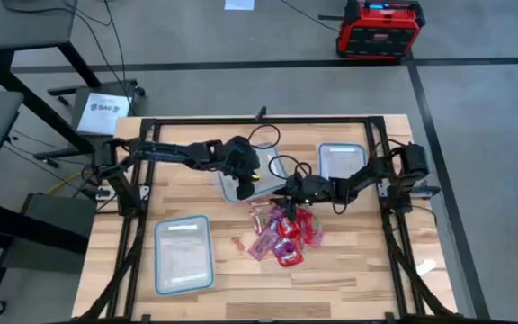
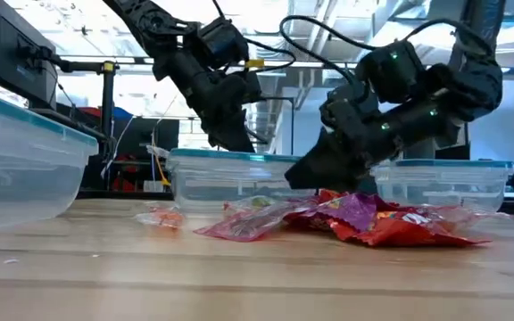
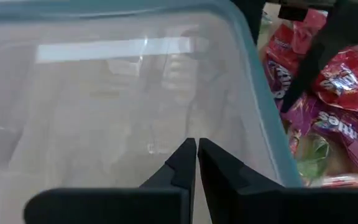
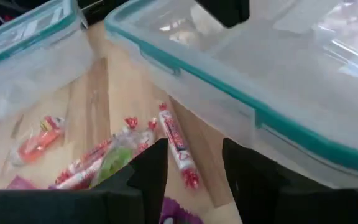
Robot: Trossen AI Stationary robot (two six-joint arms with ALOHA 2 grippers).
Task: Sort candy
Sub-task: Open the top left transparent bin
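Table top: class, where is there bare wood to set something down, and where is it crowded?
Bare wood lies along the near edge of the table, right of the near-left container and below the candy pile. The centre is crowded: the middle container, both grippers, the candy.

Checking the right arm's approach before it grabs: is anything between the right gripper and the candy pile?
Nothing visible blocks it. The right gripper is open and sits low at the candy pile, with wrapped sweets right ahead of it. The middle container stands just behind the pile, not in the path. The left gripper is shut above that container.
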